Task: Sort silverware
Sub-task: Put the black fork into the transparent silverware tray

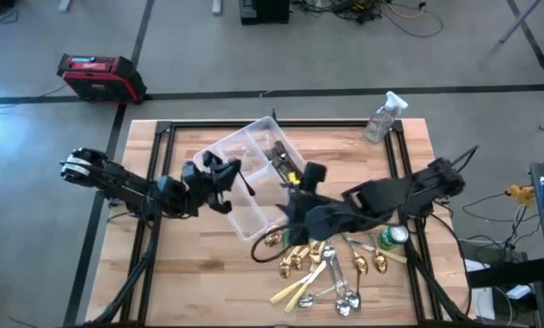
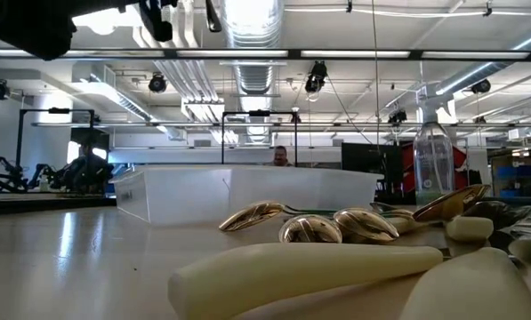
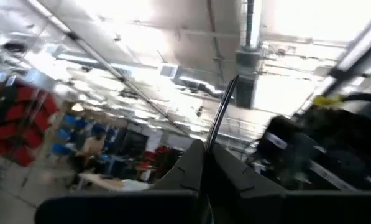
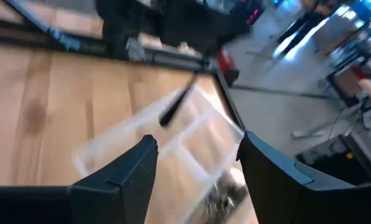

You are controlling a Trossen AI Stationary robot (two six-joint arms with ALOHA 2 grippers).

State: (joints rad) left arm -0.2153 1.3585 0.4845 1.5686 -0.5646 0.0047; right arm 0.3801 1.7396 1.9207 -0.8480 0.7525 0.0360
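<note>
No writing is readable. Left tool (image 1: 238,175) pinches a dark fork (image 3: 221,112) above the clear tray (image 1: 244,214) — right tool (image 1: 296,196) spread, empty, alongside.

A pale wooden tabletop (image 1: 189,282) carries a clear plastic tray (image 1: 244,187) with compartments, lying at an angle near its middle. Just beside the tray's near corner lies a loose heap of silverware (image 1: 322,269) (gold spoons, shiny silver spoons, cream-handled knives). Beyond that heap stands a green can (image 1: 392,238); a clear spray bottle (image 1: 383,118) stands at the far corner, well apart from the tray.
</note>
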